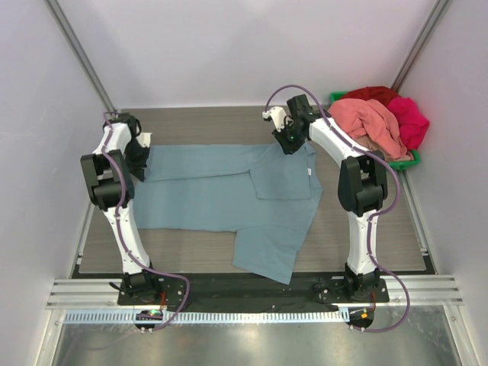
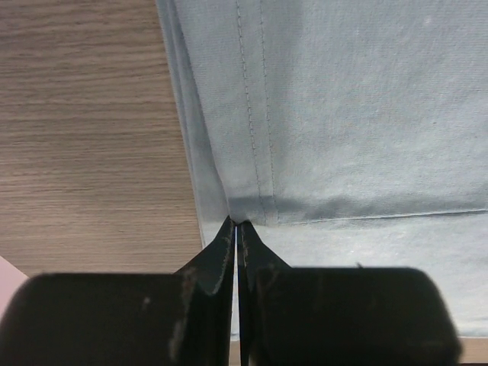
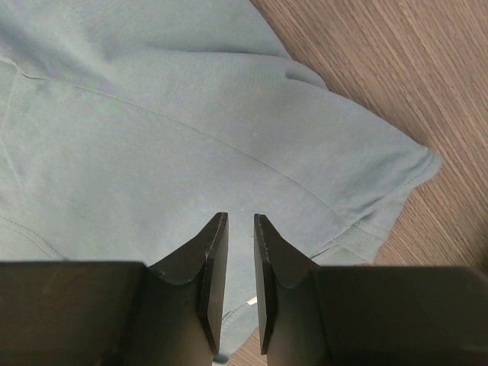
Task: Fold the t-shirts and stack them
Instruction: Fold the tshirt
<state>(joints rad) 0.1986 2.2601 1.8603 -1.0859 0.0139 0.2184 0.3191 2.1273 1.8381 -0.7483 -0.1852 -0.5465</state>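
The left gripper [image 2: 236, 224] is shut, its tips touching the folded hem of the blue tee [image 2: 343, 114] near the left edge of the tabletop [image 2: 91, 137]; I cannot tell whether cloth is pinched. The right gripper [image 3: 240, 221] stands slightly open just above the tee's far right part. The bin [image 1: 410, 162] at the far right corner holds pink and red tees [image 1: 374, 122].

Blue-grey t-shirt [image 1: 221, 194] flat, partly folded, centre; salmon, magenta, red tees [image 1: 381, 122] heaped far right.

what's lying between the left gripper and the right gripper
The blue-grey t-shirt, spread on the table from the left gripper across to the right gripper; the top view shows it.
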